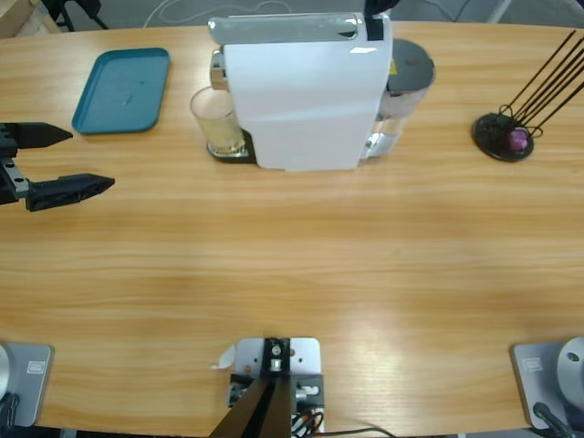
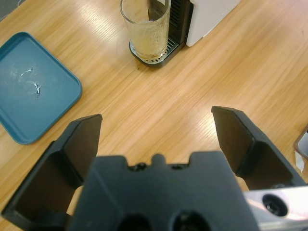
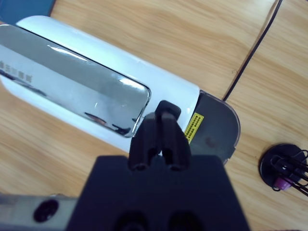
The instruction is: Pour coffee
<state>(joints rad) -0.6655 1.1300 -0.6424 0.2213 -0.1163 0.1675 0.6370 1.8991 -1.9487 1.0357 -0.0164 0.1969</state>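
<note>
A long wooden table (image 1: 292, 265) is carrying everything here. The left gripper (image 1: 66, 162) is hovering with its jaws spread wide and holding nothing, well short of the glass (image 2: 145, 30) straight ahead of it. That glass is sitting on the drip grate of the white coffee machine (image 1: 306, 91), with the coffee (image 2: 149, 47) standing pale tan well up its sides. A blue tray (image 2: 29, 89) is lying off to the gripper's left. The right gripper (image 3: 162, 137) is poised above the machine's top, jaws pressed together. Risk, as I judge it: a crooked approach is likely to knock the glass against the machine and spill it.
</note>
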